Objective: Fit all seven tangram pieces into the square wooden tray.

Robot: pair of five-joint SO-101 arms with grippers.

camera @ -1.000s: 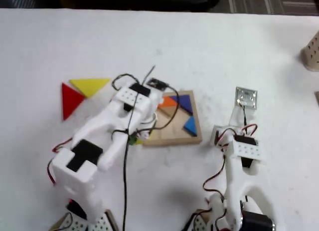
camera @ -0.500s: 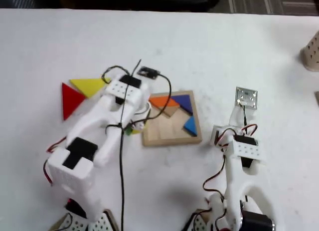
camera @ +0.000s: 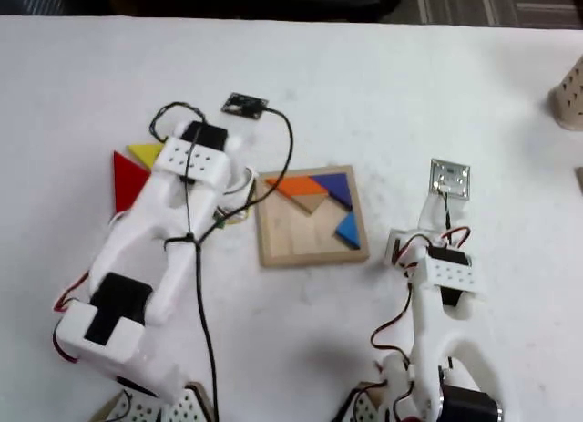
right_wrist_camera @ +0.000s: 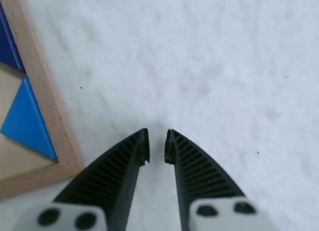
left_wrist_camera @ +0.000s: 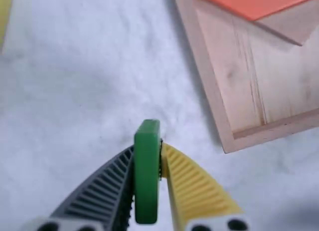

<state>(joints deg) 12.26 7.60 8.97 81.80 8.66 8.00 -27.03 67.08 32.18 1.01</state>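
The square wooden tray [camera: 273, 240] lies mid-table with an orange piece [camera: 293, 186], a dark blue piece [camera: 335, 187] and a light blue triangle [camera: 347, 229] inside. A red triangle [camera: 127, 180] and a yellow triangle [camera: 146, 153] lie on the table to its left, partly under the left arm. My left gripper [camera: 228, 217] hangs just left of the tray, shut on a green piece [left_wrist_camera: 147, 181] held on edge above the table, beside the tray's corner [left_wrist_camera: 224, 136]. My right gripper [right_wrist_camera: 155, 141] rests right of the tray rim [right_wrist_camera: 45, 106], fingers nearly together, holding nothing.
A small black board [camera: 245, 105] on a cable lies behind the left arm. A perforated beige object [camera: 571, 98] stands at the right edge. White table stretches behind and to the right of the tray.
My left arm has swung left, carrying the green piece from over the tray's left part to the table beside it. The right arm has kept still.
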